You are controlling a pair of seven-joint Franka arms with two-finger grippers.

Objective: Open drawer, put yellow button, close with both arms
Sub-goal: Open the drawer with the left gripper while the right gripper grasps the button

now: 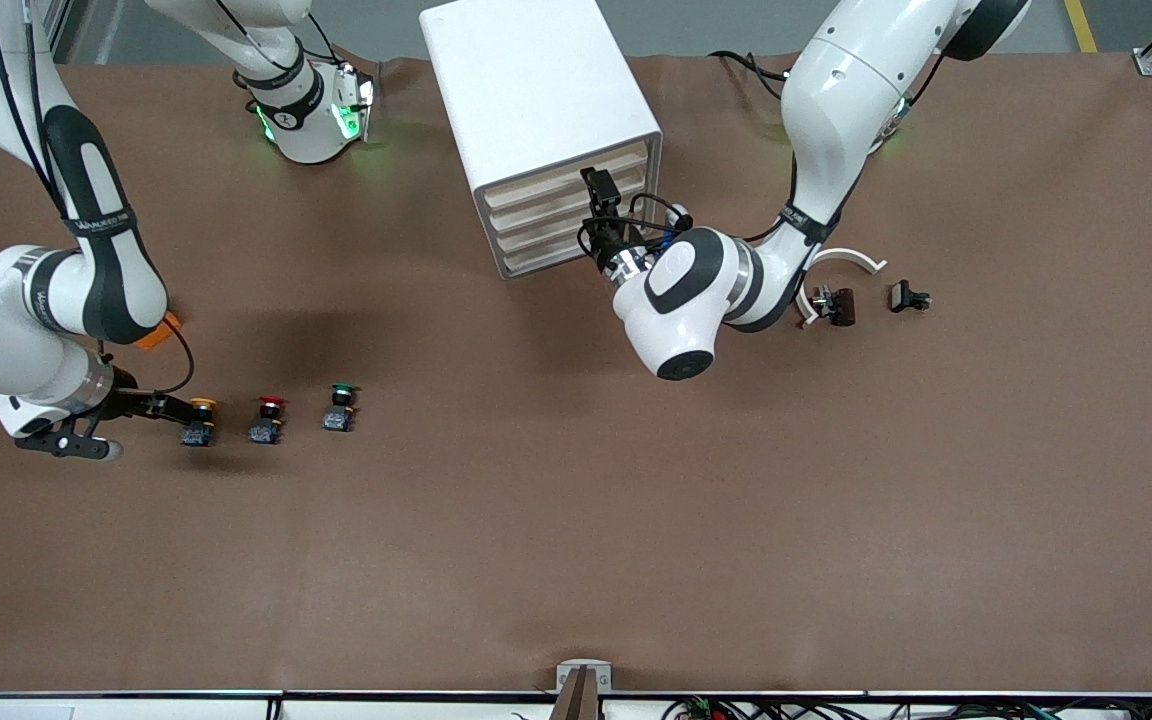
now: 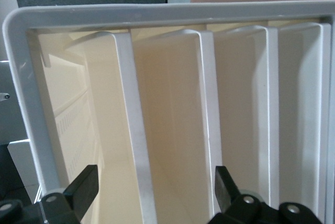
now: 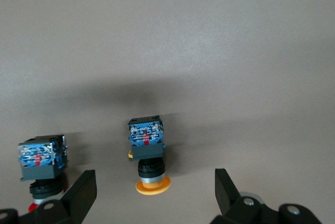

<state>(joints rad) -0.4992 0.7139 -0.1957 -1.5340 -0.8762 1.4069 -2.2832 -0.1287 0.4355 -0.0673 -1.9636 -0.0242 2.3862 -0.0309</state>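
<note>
Right wrist view – yellow button (image 3: 149,156) between spread fingers (image 3: 84,195), seemingly untouched

Left gripper (image 1: 600,190) sat at the cabinet's (image 1: 536,90) drawer fronts. Right gripper (image 1: 168,408) was just beside the yellow button (image 1: 200,421), red button (image 1: 267,419) and green button (image 1: 339,408) alongside.

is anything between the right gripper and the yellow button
No. In the right wrist view, only bare table lies between the open right gripper and the yellow button.

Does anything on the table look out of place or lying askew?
The cabinet stands turned at an angle. The yellow button, red button and green button lie tipped on their sides. Nothing looks damaged.
</note>
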